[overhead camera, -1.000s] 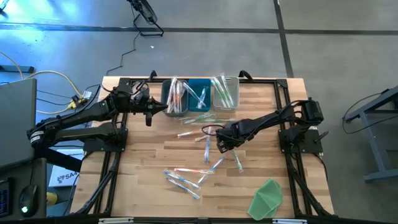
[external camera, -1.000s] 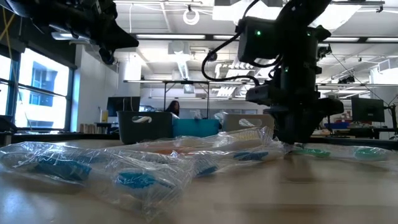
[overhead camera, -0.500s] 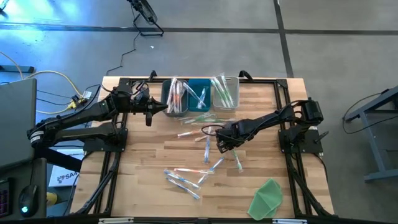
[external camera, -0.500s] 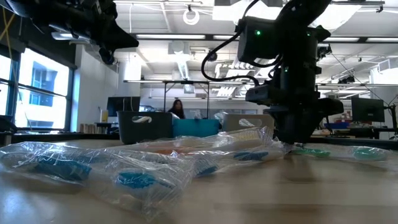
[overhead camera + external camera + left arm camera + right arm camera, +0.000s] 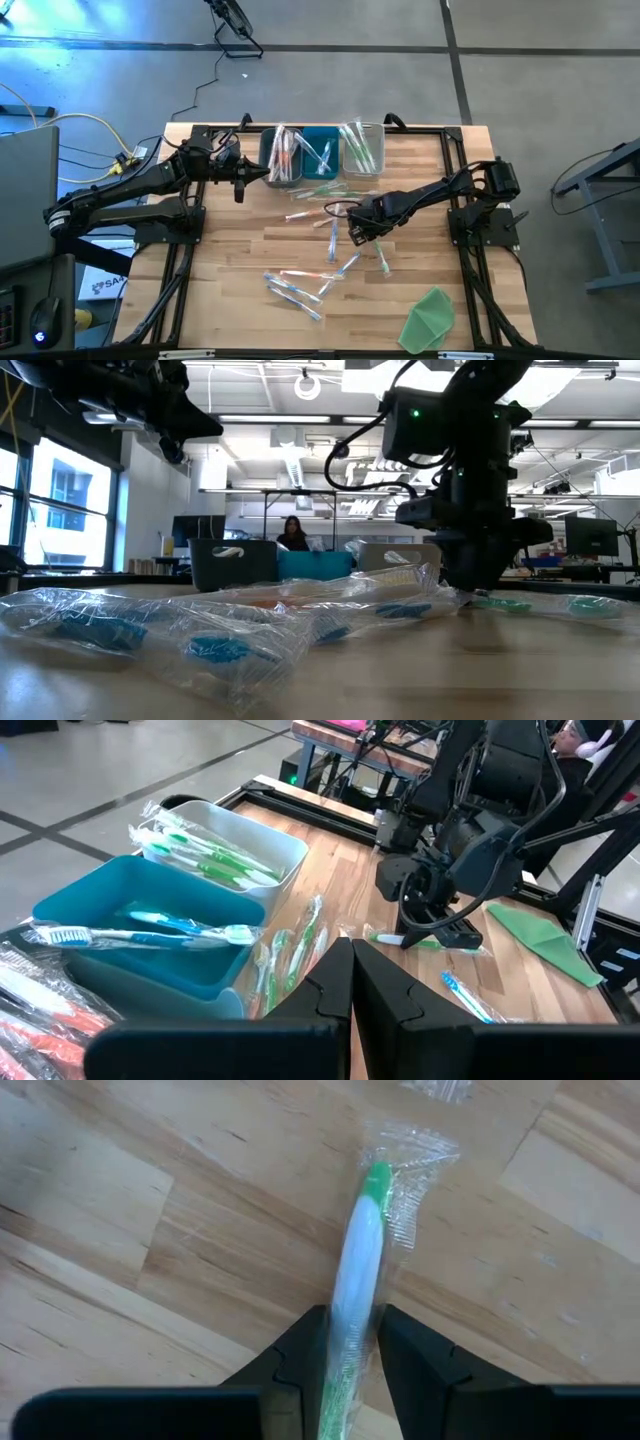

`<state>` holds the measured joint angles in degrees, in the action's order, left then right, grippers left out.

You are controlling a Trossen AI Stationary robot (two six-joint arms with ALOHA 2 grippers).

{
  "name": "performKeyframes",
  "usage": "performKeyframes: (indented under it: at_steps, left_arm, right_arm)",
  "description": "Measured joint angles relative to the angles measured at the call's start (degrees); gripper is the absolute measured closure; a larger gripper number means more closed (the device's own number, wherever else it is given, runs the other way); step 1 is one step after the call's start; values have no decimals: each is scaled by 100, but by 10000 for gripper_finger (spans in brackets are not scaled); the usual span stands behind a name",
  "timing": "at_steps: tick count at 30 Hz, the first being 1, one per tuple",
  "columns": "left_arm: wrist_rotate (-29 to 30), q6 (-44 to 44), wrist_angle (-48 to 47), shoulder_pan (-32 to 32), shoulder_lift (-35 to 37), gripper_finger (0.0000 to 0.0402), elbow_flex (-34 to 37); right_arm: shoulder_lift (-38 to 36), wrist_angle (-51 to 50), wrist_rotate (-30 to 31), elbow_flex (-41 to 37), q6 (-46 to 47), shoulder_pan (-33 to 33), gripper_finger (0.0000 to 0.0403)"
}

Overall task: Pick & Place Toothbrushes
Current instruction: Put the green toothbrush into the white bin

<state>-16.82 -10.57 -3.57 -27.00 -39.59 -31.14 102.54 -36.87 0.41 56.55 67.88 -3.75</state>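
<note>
Green cloth (image 5: 428, 318): flat at the bench's (image 5: 240, 250) near right corner.
Bins (image 5: 322, 155): three, along the bench's far edge.

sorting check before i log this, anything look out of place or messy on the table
Yes. Wrapped toothbrushes lie scattered across the wooden table instead of in the three bins at the far edge, and a crumpled green sheet sits near the front right corner. The right gripper straddles a green toothbrush on the table.
</note>
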Motion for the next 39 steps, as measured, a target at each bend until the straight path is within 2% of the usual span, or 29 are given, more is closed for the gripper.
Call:
performKeyframes:
  at_steps: [10, 21, 25, 34, 39]
  left_arm:
    - [-2, 0, 0, 0, 0, 402, 0]
    - [-10, 0, 0, 0, 0, 402, 0]
    - [-20, 0, 0, 0, 0, 402, 0]
    - [62, 112, 0, 2, -1, 402, -2]
    - [684, -35, 0, 2, -4, 402, -2]
  right_arm:
    - [2, -38, 12, -9, 2, 2, 374]
    - [-104, -43, 54, -11, 11, 2, 387]
    - [-437, 24, 53, -17, 187, 4, 388]
    - [-1813, 213, 147, 17, 171, 408, 388]
    - [-2465, 640, 827, 17, -135, 789, 388]
